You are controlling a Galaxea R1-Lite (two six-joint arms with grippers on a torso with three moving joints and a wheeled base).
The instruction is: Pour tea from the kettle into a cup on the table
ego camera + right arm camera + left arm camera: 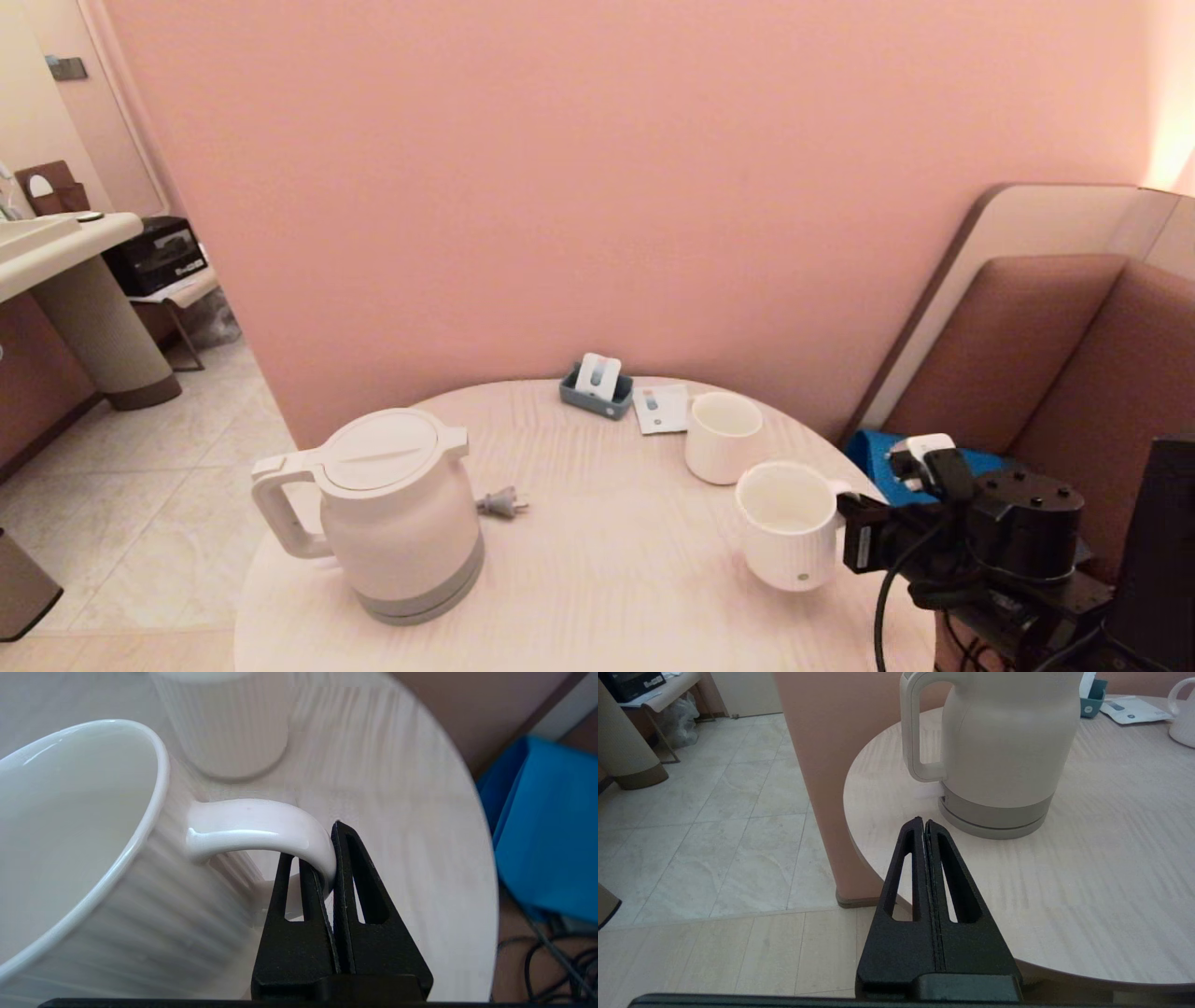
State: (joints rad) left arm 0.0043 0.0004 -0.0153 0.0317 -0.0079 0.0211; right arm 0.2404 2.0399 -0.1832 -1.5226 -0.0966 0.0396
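The cream-white kettle (401, 513) stands on the left part of the round pale wood table (597, 569), lid on, loop handle pointing left. The ribbed white cup (787, 525) with a grey dot near its base is at the table's right edge, leaning slightly. My right gripper (846, 511) is shut on the cup's side handle (261, 826), which is pinched between the black fingers (348, 868). Unseen from the head, my left gripper (923, 822) is shut and empty over the table's near left rim, a short way in front of the kettle's (1008, 742) grey base.
A second white cup (722, 437) stands just behind the held one. At the back by the pink wall are a blue-grey sachet holder (596, 387) and a white packet (660, 409). A grey plug (501, 504) lies right of the kettle. A blue cloth (873, 455) lies on the brown bench.
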